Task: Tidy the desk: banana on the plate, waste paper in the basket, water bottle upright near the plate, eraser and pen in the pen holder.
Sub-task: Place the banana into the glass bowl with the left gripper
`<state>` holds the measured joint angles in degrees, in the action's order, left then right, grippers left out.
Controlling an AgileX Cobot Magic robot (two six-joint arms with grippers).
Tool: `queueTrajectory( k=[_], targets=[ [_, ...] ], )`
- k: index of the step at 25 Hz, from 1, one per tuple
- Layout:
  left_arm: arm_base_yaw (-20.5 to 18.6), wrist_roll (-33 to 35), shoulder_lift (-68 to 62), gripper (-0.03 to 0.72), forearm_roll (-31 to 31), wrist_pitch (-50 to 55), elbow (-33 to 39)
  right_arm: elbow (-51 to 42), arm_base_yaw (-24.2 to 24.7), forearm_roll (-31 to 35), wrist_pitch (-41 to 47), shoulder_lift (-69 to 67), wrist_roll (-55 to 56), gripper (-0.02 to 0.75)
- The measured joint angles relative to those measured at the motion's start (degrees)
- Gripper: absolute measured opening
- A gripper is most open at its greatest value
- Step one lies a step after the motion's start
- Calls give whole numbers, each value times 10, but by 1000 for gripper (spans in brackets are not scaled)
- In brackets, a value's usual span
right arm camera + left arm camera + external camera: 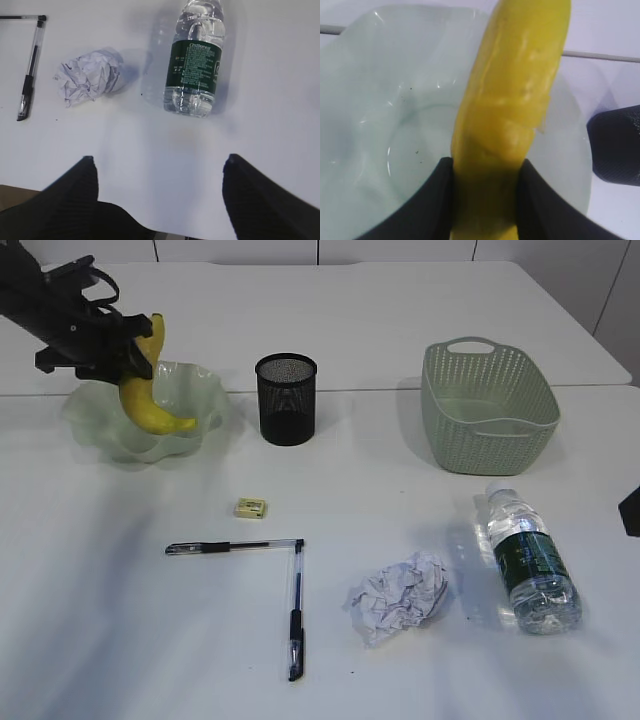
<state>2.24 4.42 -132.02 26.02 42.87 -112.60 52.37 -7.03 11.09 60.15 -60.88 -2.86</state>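
Yellow banana over plate, gripped by left tool.

plate far left, banana over it | pen holder right of plate | basket far right | eraser and two pens in front of holder | waste paper left of lying water bottle

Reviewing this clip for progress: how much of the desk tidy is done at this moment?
Nothing is finished. In hand: the left gripper holds the banana over the plate. Left: waste paper outside the basket, water bottle lying down, eraser and pens outside the pen holder. The right gripper is open, empty.
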Motion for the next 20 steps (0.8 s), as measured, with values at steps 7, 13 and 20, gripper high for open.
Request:
queueTrajectory(
  k=[7, 13, 20],
  targets=[
    [0, 0, -6, 218, 0, -16, -1, 0, 0, 1, 3, 0, 0, 574],
    [0, 0, -13, 241, 0, -17, -1, 0, 0, 1, 3, 0, 0, 574],
    [0, 0, -13, 265, 0, -17, -1, 0, 0, 1, 3, 0, 0, 574]
  ],
)
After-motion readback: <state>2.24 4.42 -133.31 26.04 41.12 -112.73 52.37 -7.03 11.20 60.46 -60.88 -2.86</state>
